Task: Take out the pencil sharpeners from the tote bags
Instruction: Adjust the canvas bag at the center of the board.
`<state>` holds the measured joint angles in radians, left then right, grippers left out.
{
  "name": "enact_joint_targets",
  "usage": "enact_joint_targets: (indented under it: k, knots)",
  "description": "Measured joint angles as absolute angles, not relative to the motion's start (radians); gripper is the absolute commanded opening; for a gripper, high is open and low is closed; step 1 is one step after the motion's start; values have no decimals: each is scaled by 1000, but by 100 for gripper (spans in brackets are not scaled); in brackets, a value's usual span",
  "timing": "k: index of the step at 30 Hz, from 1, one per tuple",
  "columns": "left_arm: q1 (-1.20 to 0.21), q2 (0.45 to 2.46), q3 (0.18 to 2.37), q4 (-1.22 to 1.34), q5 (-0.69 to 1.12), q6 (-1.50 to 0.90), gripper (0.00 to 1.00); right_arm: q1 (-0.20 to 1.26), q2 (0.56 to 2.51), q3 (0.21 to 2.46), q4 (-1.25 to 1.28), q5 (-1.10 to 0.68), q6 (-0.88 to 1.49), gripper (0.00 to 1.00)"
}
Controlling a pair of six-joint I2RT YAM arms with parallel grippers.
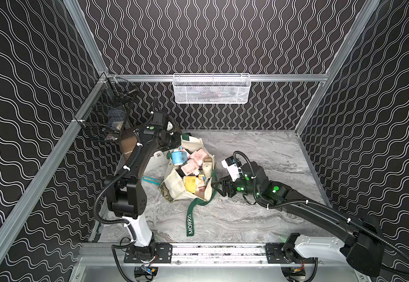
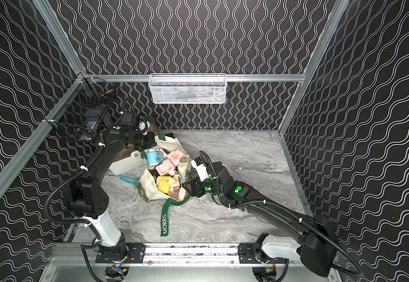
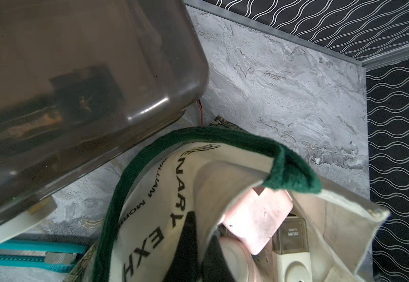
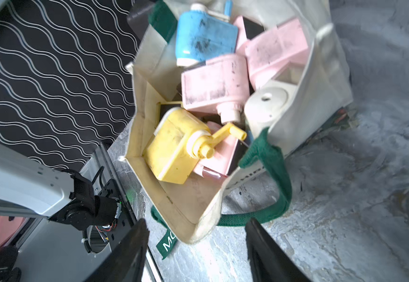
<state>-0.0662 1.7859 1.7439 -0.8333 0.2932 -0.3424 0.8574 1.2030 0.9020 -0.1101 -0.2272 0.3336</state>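
Right wrist view: your right gripper [image 4: 197,221] stands with its jaws apart and nothing between them, just outside the bag [image 4: 325,80] at the corner of its mouth nearest that arm. Your left gripper [image 3: 202,229] is at the opposite rim of the bag. As far as the left wrist view shows, it is clamped on the canvas wall and holds the mouth up.

The green strap [image 4: 271,171] loops on the table beside the bag, just ahead of one right finger. If you go in low, that finger could hook the loop and drag the whole bag, which would tug the cloth out of your left grip. The yellow sharpener [image 4: 171,149] has its crank sticking out toward the mouth. Closing on the crank alone would likely let the body swing or slip free. The sharpeners lie packed against each other, so lifting one may pull a neighbour along.

Every sharpener I can see is inside the bag. The yellow one sits just inside the corner nearest your right gripper. The pink sharpener [image 4: 213,83] and cream sharpener [image 4: 264,102] lie mid-bag beyond it. The blue sharpener [image 4: 203,36] lies toward the rim that your left gripper holds. The box [image 3: 88,73] and teal cutter [image 3: 27,254] lie outside the bag on that side, so leave them.
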Motion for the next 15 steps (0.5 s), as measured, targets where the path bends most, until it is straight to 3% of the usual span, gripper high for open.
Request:
enact_joint_targets:
  k: [10,15]
  knots:
    - [-67,1738,1721,-826,388,-363,0,949,1368,1044,-91,-255,-25,63]
    - [-67,1739,1715,-813,392,-363,0,1002,1449,1050,-107,-208,-283,68]
